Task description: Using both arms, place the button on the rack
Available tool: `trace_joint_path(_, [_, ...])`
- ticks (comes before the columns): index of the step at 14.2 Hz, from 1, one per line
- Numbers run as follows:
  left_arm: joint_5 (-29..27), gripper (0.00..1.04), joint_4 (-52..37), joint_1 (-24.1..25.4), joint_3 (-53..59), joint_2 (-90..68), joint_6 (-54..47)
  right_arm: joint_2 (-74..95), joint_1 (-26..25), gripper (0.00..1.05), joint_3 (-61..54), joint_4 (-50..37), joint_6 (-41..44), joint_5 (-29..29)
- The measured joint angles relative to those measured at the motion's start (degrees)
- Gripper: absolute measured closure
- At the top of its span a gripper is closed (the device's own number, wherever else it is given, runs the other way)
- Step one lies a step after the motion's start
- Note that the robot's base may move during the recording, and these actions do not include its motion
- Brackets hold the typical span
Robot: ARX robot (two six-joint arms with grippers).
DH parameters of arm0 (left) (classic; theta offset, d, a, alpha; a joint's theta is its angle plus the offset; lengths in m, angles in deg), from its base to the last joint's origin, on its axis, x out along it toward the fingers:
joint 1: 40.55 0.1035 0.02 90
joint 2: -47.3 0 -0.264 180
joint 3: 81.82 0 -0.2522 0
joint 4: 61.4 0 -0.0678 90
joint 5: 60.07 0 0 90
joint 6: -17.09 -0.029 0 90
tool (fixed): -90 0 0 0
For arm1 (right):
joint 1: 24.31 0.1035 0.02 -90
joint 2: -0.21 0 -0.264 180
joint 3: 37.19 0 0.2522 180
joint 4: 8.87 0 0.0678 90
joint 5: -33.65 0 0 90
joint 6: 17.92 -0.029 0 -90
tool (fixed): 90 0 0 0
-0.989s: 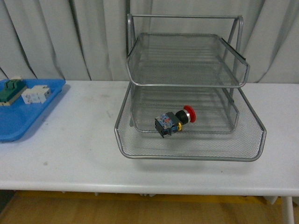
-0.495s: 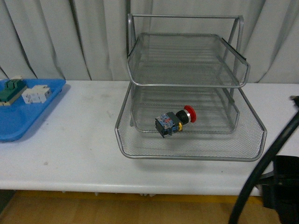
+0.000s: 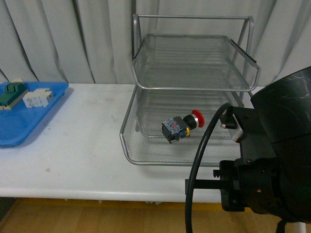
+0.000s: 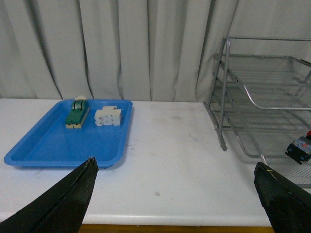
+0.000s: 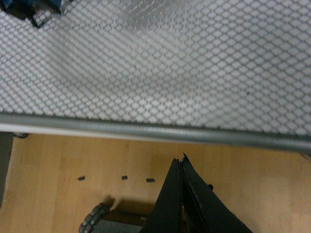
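— Where is the button (image 3: 181, 125)?
— On its side in the pulled-out bottom tier of the rack (image 3: 194, 92), red cap toward 2 o'clock, on the white table (image 3: 82, 145).
— And the arms?
— The right gripper (image 5: 181, 167) hangs pressed closed just outside the rack's front rim. The left gripper (image 4: 175, 177) is spread wide and empty, facing a blue tray (image 4: 48, 145) at 10 o'clock.

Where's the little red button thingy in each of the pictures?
Front view: the button lies on its side in the pulled-out bottom tier of the rack.
Left wrist view: its dark body and a bit of its red cap peek in at the picture's edge, on the rack's mesh.
Right wrist view: a dark bit in one corner may be it; cannot tell.
Shared landmark: the rack's wire mesh.
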Motion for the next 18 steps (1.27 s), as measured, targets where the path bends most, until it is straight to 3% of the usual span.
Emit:
trace_joint_path(6, [0.0,0.07,-0.02,0.0,0.0,0.0,0.0,9.11,-1.73,1.03,9.88,-2.56,4.66,-3.67])
trace_joint_path(8, [0.02,0.07,-0.04,0.0,0.0,0.0,0.0,15.63,-4.74,1.03,21.92,-2.32,9.49,-4.66])
trace_joint_path(11, [0.02,0.07,-0.02,0.0,0.0,0.0,0.0,20.5,-6.12,1.03,28.13,-3.98,11.65,-4.85])
trace_joint_path(14, [0.0,0.07,-0.02,0.0,0.0,0.0,0.0,19.65,-6.38,1.03,25.66,-7.02,11.61,-3.54])
trace_joint_path(18, [0.02,0.07,-0.02,0.0,0.0,0.0,0.0,4.48,-6.82,1.03,6.16,-16.15,7.65,2.03])
